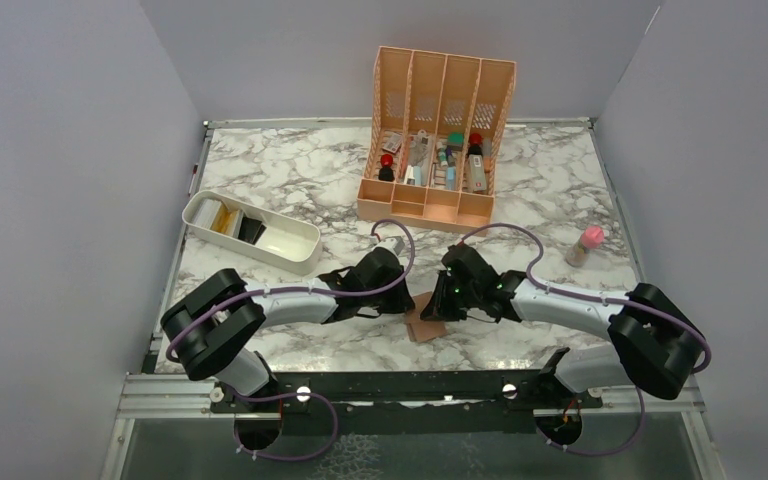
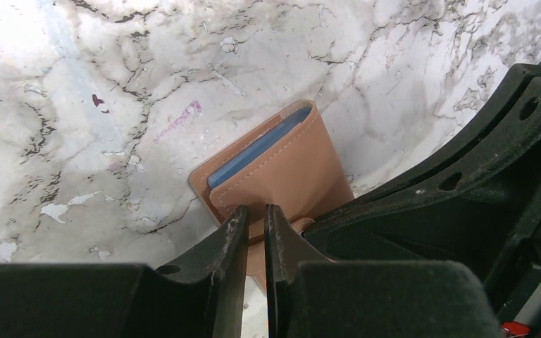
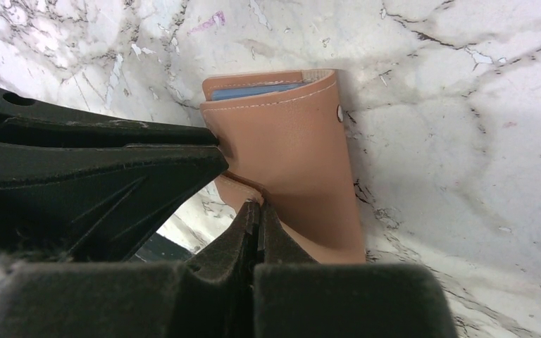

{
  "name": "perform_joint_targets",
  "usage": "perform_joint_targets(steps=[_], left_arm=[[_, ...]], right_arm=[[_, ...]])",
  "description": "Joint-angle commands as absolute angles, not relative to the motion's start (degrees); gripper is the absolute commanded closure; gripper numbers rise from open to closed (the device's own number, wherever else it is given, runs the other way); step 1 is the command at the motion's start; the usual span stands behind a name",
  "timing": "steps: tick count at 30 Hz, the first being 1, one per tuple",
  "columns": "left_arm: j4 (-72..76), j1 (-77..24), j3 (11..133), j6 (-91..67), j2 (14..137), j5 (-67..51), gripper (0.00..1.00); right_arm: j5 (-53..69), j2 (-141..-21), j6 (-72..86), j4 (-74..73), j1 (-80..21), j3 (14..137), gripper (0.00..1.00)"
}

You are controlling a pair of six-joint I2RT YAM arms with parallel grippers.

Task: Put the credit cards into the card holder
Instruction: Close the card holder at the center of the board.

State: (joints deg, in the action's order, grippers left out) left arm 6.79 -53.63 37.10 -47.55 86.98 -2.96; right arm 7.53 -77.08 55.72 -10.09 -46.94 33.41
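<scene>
Card holder (image 1: 425,322) lay at 6 o'clock on the table (image 1: 560,180). Left gripper (image 2: 256,220) narrowly pinched its left edge; right gripper (image 3: 257,215) sat closed on the edge of its flap. Blue showed inside; loading could not be confirmed

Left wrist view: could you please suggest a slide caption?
Left gripper pinching the left edge of the brown card holder on the marble table.

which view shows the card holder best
Right wrist: the card holder sits mid-frame, with stitching, snap and blue inside clear. Left wrist shows it smaller, its near end hidden. Top external shows only a small brown patch.
</scene>
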Motion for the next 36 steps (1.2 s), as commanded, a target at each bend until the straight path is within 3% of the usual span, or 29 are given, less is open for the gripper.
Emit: perform_joint_targets(steps=[1,36], left_arm=[[6.0,-53.6,37.6,-46.6,88.6,-1.5,0.82],[9.7,-53.7,29.3,-47.0,75.2,-3.8,0.82]], right_arm=[[4.1,-78.8,55.7,-13.0,-47.4,31.5,0.99],[0.3,-96.7,56.8,-32.4,-47.4,41.2,0.99]])
